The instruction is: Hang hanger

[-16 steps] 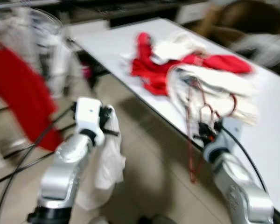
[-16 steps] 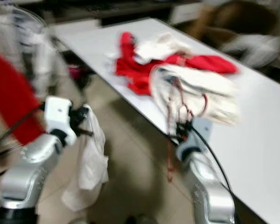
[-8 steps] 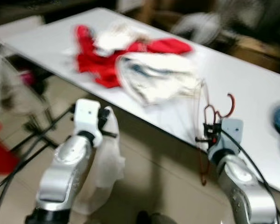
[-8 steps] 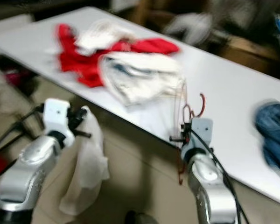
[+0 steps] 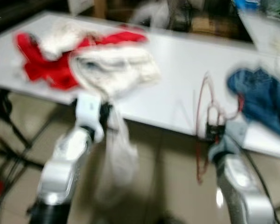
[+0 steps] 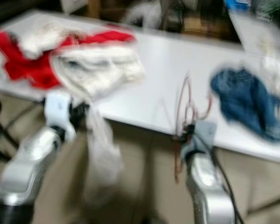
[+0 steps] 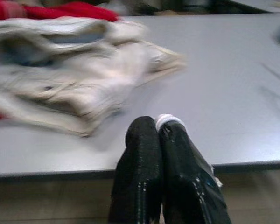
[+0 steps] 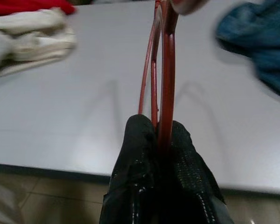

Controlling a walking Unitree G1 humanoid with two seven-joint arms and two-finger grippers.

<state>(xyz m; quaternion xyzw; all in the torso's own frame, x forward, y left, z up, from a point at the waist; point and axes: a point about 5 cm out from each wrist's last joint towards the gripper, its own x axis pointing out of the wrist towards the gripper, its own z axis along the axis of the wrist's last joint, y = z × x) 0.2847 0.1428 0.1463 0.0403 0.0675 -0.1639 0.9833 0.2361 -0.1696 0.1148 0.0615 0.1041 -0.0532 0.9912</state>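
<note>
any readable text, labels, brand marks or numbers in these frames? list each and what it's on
None readable: the head views are motion-blurred.
Red hanger, in the right gripper: no marking.
White garment, in the left gripper: no print seen.
Cream garment, blue garment and white table: no lettering.

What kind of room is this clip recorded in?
Probably a laundry-sorting spot in a home: a long white table holds a red and cream clothes pile and a blue garment, over tiled floor. The right hand grips a red hanger.
</note>
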